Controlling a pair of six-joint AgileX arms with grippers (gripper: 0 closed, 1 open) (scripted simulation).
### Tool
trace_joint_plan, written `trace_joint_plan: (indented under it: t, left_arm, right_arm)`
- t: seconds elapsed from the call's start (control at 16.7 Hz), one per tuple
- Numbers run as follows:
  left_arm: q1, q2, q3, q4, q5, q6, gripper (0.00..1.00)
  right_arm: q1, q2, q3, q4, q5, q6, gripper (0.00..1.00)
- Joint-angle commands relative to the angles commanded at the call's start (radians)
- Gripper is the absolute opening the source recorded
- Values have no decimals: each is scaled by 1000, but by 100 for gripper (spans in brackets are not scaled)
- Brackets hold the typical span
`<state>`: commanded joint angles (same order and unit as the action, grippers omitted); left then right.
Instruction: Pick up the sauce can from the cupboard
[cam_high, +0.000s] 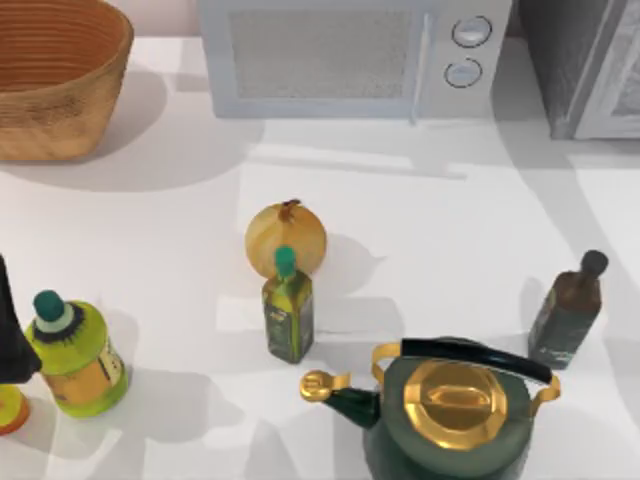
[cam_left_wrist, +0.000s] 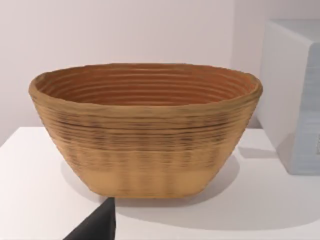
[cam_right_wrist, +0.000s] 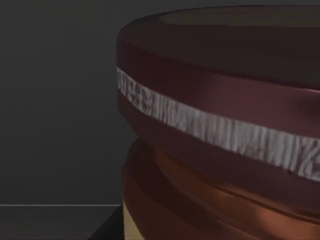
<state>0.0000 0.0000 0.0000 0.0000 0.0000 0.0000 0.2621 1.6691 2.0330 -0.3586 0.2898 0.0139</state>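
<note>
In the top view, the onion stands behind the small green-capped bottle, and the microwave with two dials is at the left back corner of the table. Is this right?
Not quite. The top view shows the woven basket at the left back corner; the microwave sits at the back middle. The onion does stand behind the green-capped bottle.

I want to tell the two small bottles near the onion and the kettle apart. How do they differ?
The green bottle has a green cap and olive-green glass; the brown bottle has a black cap and dark brown glass. The green bottle stands just in front of the onion, left of the kettle; the brown bottle stands right of the kettle, towards the table's right side. Both stand upright and look square-sided.
</note>
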Motion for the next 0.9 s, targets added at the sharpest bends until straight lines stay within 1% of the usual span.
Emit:
trace_joint_plan:
  t: [0.36,0.48,0.78,0.9]
  left_arm:
    - [0,0,0,0,0,0,100]
    - [0,0,0,0,0,0,100]
    - [0,0,0,0,0,0,100]
    - [0,0,0,0,0,0,100]
  right_arm:
    - [17,-17,3,-17,14,2,0]
    - [65,-70,10,-74,60,2,0]
    - [237,-282,24,-312,230,1,0]
    - [290,-342,26,-373,283,0,0]
